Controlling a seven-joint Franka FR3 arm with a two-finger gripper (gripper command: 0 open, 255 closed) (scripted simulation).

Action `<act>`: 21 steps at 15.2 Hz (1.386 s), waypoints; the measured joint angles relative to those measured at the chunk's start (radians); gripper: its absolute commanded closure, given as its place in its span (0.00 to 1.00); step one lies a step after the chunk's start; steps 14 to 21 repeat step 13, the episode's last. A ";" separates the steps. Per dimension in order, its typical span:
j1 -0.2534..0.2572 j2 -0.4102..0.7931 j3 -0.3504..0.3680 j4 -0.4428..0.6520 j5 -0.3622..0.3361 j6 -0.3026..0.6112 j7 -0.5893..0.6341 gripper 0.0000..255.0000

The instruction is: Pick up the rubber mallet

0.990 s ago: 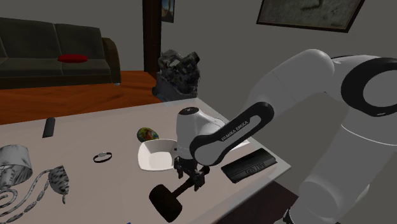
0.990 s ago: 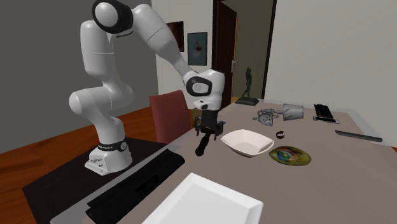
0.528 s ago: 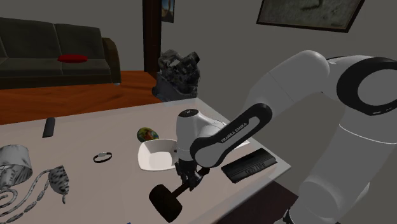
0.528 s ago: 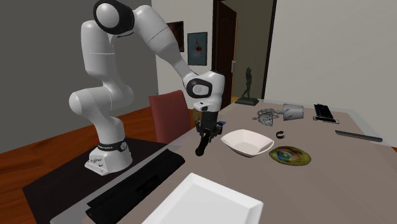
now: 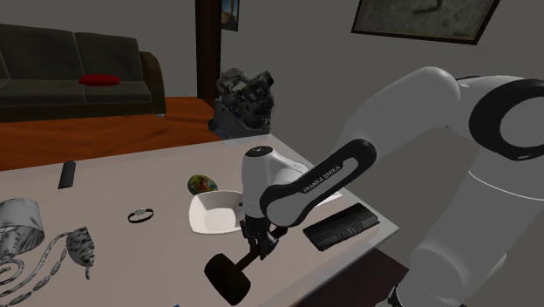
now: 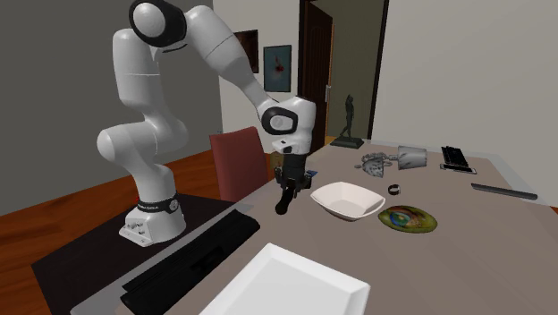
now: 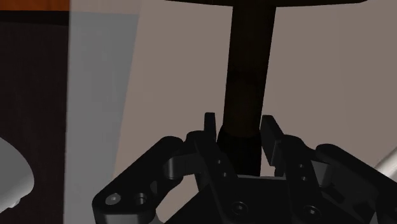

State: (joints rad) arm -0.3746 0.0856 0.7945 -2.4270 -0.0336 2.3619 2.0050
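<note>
Gripper (image 5: 260, 247) pinches the dark handle of the rubber mallet (image 5: 228, 277) well away from its head. In the wrist view its fingers (image 7: 208, 127) press the shaft from both sides, where a second ago they stood wider apart. The black head is much where it was, at the worktop's (image 5: 113, 187) edge just beside the white bowl (image 5: 209, 214); whether it touches the surface cannot be told. The bowl is the thing nearest the handle. Behind the bowl lies a green patterned dish (image 5: 201, 184), near it a small dark ring (image 5: 140, 214), and on its stand side a flat black device (image 5: 340, 227).
</note>
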 measured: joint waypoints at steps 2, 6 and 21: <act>-0.005 -0.029 0.005 0.005 0.030 -0.026 -0.023 1.00; -0.008 -0.092 0.010 0.017 0.089 -0.082 -0.064 1.00; -0.005 -0.175 0.002 0.051 0.156 -0.178 -0.114 1.00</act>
